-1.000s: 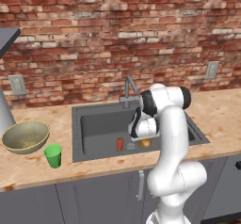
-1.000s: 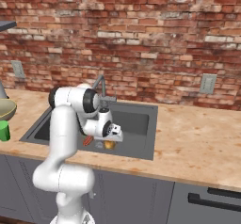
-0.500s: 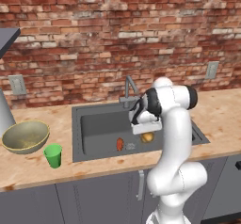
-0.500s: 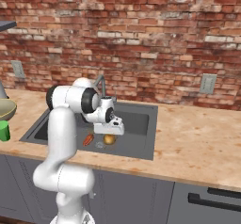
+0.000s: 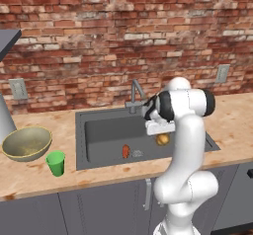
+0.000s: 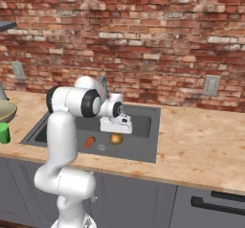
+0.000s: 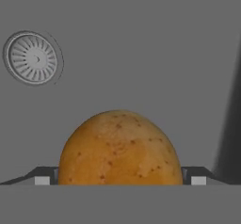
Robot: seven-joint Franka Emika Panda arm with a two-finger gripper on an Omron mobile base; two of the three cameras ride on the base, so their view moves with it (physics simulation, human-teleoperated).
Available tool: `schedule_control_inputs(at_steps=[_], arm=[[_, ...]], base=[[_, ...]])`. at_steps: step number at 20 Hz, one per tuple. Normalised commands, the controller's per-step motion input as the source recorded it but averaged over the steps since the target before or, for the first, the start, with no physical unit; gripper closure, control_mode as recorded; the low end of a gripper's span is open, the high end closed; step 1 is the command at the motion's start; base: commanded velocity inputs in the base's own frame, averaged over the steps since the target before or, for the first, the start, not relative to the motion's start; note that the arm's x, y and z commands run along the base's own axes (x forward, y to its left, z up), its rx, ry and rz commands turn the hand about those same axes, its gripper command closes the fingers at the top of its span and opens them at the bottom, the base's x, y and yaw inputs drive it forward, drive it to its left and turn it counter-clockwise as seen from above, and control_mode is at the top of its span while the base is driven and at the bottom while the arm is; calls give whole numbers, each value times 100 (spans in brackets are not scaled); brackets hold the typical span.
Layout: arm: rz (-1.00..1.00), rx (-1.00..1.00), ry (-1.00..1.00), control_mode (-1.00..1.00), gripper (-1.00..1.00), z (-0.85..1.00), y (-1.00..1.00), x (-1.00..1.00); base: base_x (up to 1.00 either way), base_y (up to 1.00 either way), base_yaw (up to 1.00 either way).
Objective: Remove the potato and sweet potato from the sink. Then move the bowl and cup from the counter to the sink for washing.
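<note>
Your gripper (image 7: 120, 180) hangs low inside the sink (image 5: 99, 130), jaws spread wide, one tip on either side of the potato (image 7: 120, 148). In the hand view the potato sits between the two tips and touches both, so it is gripped. It is held up off the sink floor, and the round drain (image 7: 32, 58) lies apart from it on the same floor.

Taking the sink as your landmark: from the left base view the potato (image 5: 162, 139) hangs in the basin's right half, held in the gripper (image 5: 160, 128). The sweet potato (image 5: 125, 151) lies in the basin near its front wall, beside the drain and left of the potato, apart from it. The tap (image 5: 134, 93) stands at the sink's back edge.

On the worktop (image 5: 232, 125) left of the sink, the cup (image 5: 56, 163) stands upright just off the sink's front left corner. The bowl (image 5: 27, 142) sits farther left of the sink, just behind the cup. You cannot tell whether the two touch.

From the right base view the potato (image 6: 115, 138) is in the gripper and the sweet potato (image 6: 89, 142) lies in the sink (image 6: 143, 141) below it.
</note>
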Motion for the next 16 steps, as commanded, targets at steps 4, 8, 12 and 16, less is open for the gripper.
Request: schedule_control_inputs(at_steps=[4, 8, 12, 16], arm=[[0, 6, 6, -100, 100, 41, -25, -20], [0, 5, 0, -100, 100, 46, -12, -19], [0, 1, 0, -100, 100, 54, -2, -12], [0, 0, 0, -100, 100, 53, -1, -15]], base=[[0, 0, 0], [0, 0, 0], [0, 0, 0], [0, 0, 0]])
